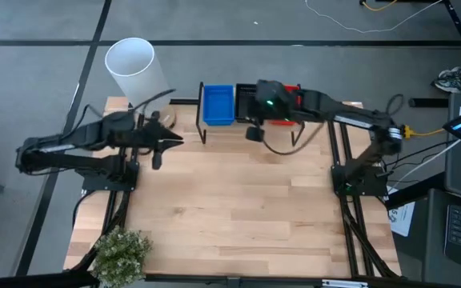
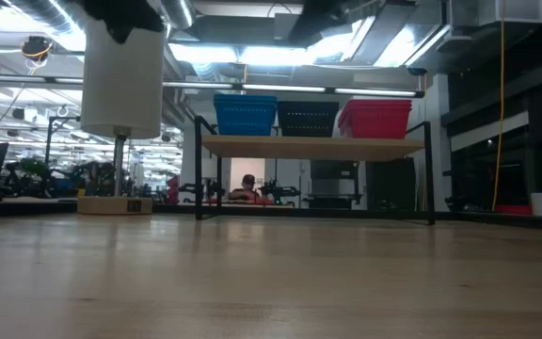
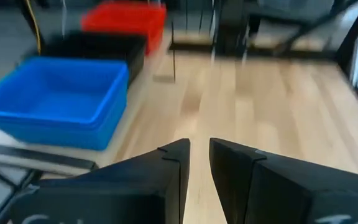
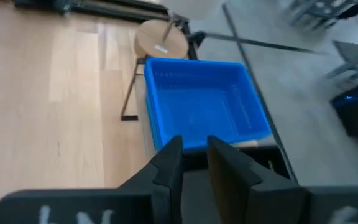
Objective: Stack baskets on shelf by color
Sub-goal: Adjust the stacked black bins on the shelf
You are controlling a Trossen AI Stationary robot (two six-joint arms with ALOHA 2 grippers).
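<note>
At the table's left, left gripper (image 3: 199, 146) hovering over bare wooden tabletop (image 1: 238, 208), pointing toward the shelf (image 2: 313, 147); fingers (image 3: 169, 163) slightly parted with a narrow slit between, gripping nothing. Just behind that arm, a white cylinder (image 1: 134, 68) on a round wooden base (image 4: 161, 38).

On the shelf at the far edge, three stacks side by side, all open sides up. Leftmost, blue baskets (image 1: 218, 105), long axis running from near edge to far edge, short wall facing the table's middle; top one nested in another blue, only its own mesh floor showing inside. In the middle, black baskets (image 2: 308, 118), lying the same way. Rightmost, red baskets (image 2: 374, 119), touching the black ones.

Right gripper (image 4: 194, 146) above the black stack, pointing toward the blue one; fingers (image 4: 229, 163) a little apart, nothing seen between them.
</note>
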